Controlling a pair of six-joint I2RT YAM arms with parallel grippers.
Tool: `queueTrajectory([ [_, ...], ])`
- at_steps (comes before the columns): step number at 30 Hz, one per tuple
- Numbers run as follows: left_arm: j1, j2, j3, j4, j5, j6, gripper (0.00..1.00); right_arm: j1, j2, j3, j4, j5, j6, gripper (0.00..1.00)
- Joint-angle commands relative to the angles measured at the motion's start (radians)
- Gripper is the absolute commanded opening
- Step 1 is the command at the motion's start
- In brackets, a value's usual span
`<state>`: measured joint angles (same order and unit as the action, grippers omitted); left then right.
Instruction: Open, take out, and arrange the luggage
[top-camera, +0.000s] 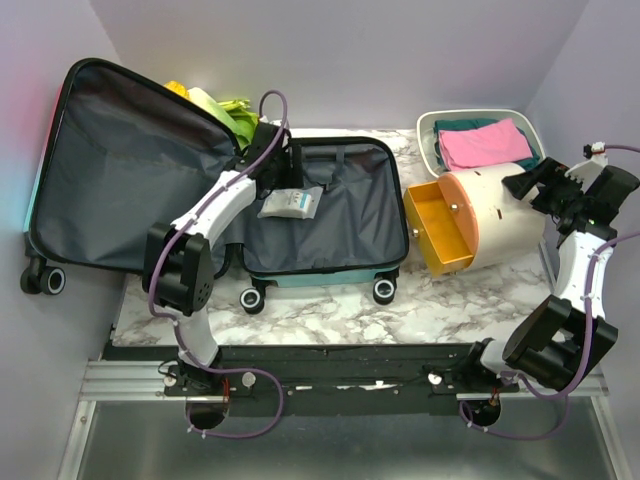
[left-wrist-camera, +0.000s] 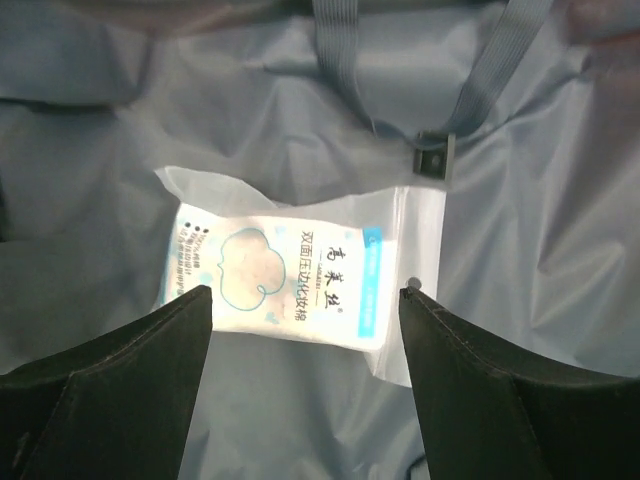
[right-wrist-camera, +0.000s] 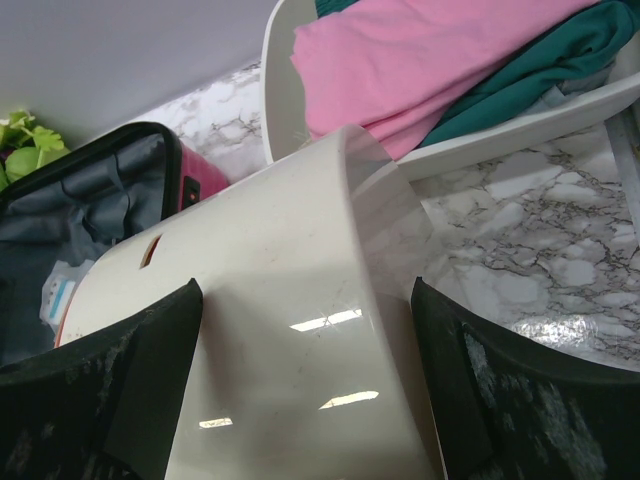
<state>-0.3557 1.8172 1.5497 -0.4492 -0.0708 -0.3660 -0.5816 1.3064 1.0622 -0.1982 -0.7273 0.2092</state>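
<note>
Luggage (top-camera: 350, 215) open at tabletop's left, lid overhanging left edge, lining partly hidden behind my left arm. Left gripper (left-wrist-camera: 305, 292) low over white packet (left-wrist-camera: 280, 280), jaws spread, empty. Right gripper (right-wrist-camera: 305, 285) wide astride white drum (right-wrist-camera: 300, 200); I can't tell contact.

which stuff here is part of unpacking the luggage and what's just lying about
Job: open luggage; white packet lying in it; left hand, open above the packet.
Lying about: white drum with yellow drawer; white tray holding pink and teal cloth; green things behind the luggage.
</note>
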Motion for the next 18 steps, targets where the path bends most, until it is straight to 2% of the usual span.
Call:
queueTrajectory([
  [1, -0.011, 0.048, -0.037, -0.014, 0.109, 0.042, 0.83, 0.034, 0.039, -0.024, -0.138, -0.011, -0.025, 0.91],
  [5, -0.028, 0.117, -0.004, -0.035, 0.15, 0.075, 0.88, 0.034, 0.031, -0.025, -0.138, -0.006, -0.028, 0.91],
  [8, -0.035, 0.172, 0.026, -0.057, 0.197, 0.082, 0.88, 0.034, 0.033, -0.025, -0.136, -0.004, -0.028, 0.91],
  [11, -0.057, 0.218, 0.052, -0.104, 0.137, 0.087, 0.88, 0.035, 0.037, -0.024, -0.136, -0.006, -0.027, 0.91],
  [13, -0.069, 0.243, 0.067, -0.128, 0.079, 0.081, 0.84, 0.035, 0.039, -0.024, -0.136, -0.004, -0.027, 0.91],
  [16, -0.071, 0.254, 0.061, -0.121, 0.078, 0.069, 0.59, 0.035, 0.039, -0.024, -0.133, -0.006, -0.025, 0.91],
  [17, -0.071, 0.255, 0.064, -0.132, 0.078, 0.064, 0.41, 0.035, 0.04, -0.024, -0.132, -0.004, -0.025, 0.91],
  [18, -0.071, 0.249, 0.07, -0.135, 0.078, 0.062, 0.34, 0.035, 0.039, -0.024, -0.133, -0.009, -0.024, 0.91],
])
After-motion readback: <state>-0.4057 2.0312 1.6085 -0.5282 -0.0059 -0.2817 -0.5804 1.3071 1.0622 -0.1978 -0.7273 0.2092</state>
